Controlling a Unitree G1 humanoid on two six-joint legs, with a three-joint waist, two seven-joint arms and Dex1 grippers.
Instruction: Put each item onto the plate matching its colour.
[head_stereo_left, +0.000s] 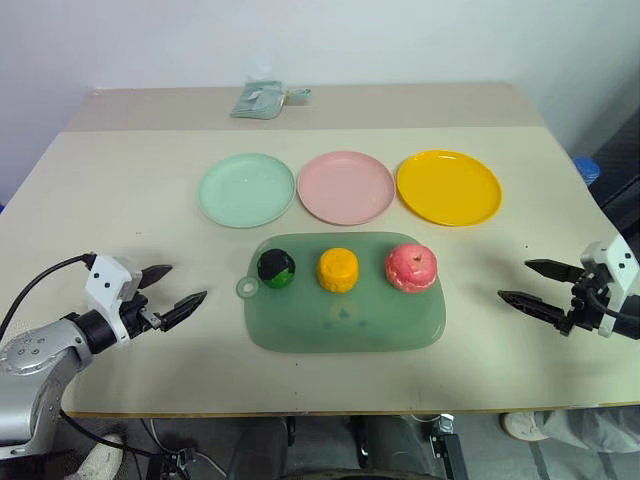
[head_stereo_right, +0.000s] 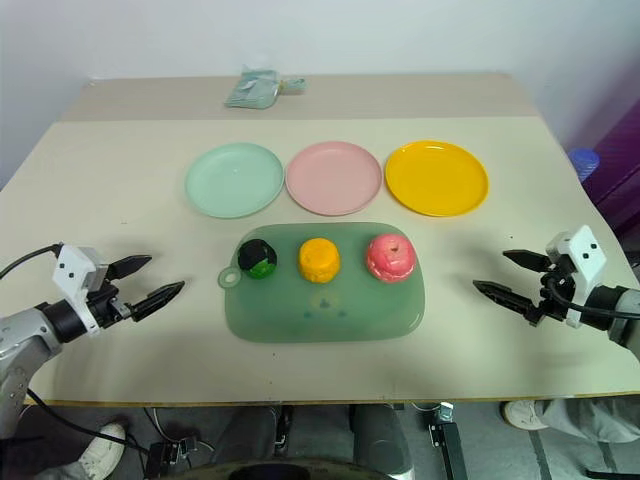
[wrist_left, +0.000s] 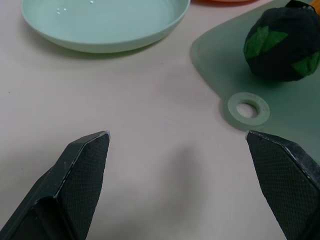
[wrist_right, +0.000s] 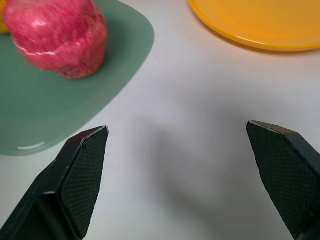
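Three toy foods sit in a row on a translucent green board (head_stereo_left: 345, 330): a dark green-and-black ball (head_stereo_left: 276, 268), a squat orange-yellow piece (head_stereo_left: 338, 269) and a pink-red apple-like fruit (head_stereo_left: 411, 267). Behind the board lie a mint green plate (head_stereo_left: 246, 189), a pink plate (head_stereo_left: 346, 187) and a yellow plate (head_stereo_left: 448, 187), all bare. My left gripper (head_stereo_left: 180, 288) hovers open over the table left of the board, pointing toward the ball (wrist_left: 281, 44). Right of the board, my right gripper (head_stereo_left: 527, 283) is open, aimed toward the fruit (wrist_right: 57, 36).
A folded pale green cloth (head_stereo_left: 262, 100) lies at the far edge of the table. The board's ring tab (wrist_left: 248, 107) sticks out on its left side, toward my left gripper. A blue object (head_stereo_left: 586, 168) sits beyond the table's right edge.
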